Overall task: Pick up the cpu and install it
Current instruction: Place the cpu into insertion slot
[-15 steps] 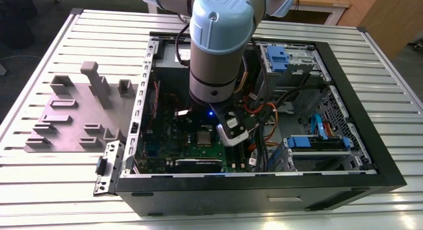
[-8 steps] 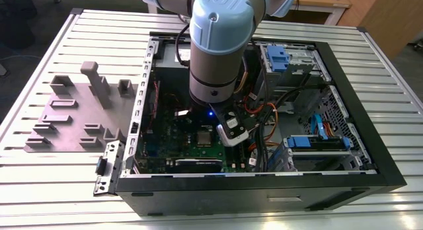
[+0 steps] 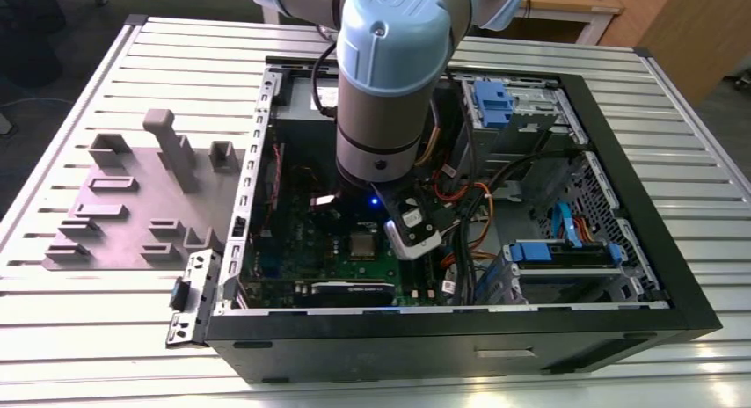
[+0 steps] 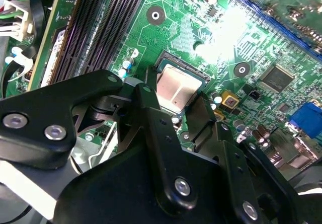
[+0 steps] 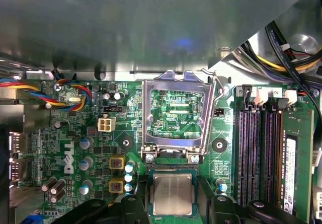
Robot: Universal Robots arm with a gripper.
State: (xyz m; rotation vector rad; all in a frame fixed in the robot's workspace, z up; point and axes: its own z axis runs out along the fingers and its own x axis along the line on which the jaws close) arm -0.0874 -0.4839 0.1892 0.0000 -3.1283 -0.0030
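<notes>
Ribbed silver aluminium desk (image 3: 704,162) filled most of the exterior view, with pale wooden furniture (image 3: 681,30) at the upper right of the frame and dark floor at the upper left. A black open-sided computer case (image 3: 470,346) lay on the desk at centre. A grey-purple moulded plate with upright blocks (image 3: 118,223) sat just beside the case, toward the exterior view's left. The grey-and-blue robot arm (image 3: 382,83) reached down from the top of the frame into the case.

The small square silver-grey cpu (image 5: 172,194) lay flat in its socket on the large green circuit board (image 5: 100,148). A hinged silver metal retaining frame (image 5: 149,113) next to the socket stood swung open, and dark memory slots (image 5: 254,153) ran along the board near it. The black claw (image 4: 173,92) hung directly over the cpu, closed on the chip. In both wrist views its fingers (image 4: 151,128) stood on opposite sides of the socket, with the cpu between them.
</notes>
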